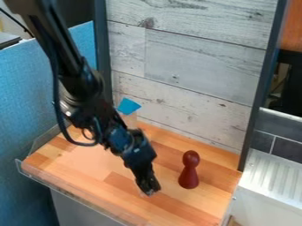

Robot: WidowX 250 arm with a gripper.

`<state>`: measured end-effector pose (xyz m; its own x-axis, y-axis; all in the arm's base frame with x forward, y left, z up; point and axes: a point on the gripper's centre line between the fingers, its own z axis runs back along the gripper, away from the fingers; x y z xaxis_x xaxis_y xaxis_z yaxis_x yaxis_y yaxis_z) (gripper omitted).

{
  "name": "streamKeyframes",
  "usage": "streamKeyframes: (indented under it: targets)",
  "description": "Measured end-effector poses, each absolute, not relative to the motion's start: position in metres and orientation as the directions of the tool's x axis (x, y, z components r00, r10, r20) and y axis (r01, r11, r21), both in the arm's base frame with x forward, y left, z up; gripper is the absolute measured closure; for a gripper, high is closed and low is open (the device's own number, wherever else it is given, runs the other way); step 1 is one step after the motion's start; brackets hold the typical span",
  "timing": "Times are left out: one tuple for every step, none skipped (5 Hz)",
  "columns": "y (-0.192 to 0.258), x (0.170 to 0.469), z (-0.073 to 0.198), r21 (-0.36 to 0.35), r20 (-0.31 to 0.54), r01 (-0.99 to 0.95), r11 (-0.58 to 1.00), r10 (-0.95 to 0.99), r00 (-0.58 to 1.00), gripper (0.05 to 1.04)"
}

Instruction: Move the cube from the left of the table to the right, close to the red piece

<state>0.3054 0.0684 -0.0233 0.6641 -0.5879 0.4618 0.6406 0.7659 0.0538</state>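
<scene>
"Where does the hand (149, 187) hang?"

"Low at the desk's (77, 161) front, near the upright red piece (189, 172), which stands to its right in the view."

"Wide or narrow?"

"One cannot tell. Something pale (145, 193) at its tip is too small to name."

"And the blue shape (128, 106)?"

"Farther back, by the planks (200, 66)."

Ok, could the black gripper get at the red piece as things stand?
Probably yes: the gripper hangs low over the table, close beside the upright red piece, and nothing appears to stand between them.
</scene>
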Motion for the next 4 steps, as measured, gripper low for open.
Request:
streamKeyframes:
  targets:
    - [0.07, 0.308, -0.038, 0.069, 0.452, 0.622, 0.78, -0.58, 0.678, 0.144]
    - [0.072, 0.306, -0.041, 0.091, 0.444, 0.628, 0.773, -0.596, 0.669, 0.076]
    - [0.067, 0.292, -0.027, 0.073, 0.443, 0.654, 0.753, -0.612, 0.655, 0.082]
    - [0.073, 0.278, 0.022, 0.112, 0.405, 0.643, 0.758, -0.626, 0.666, 0.083]
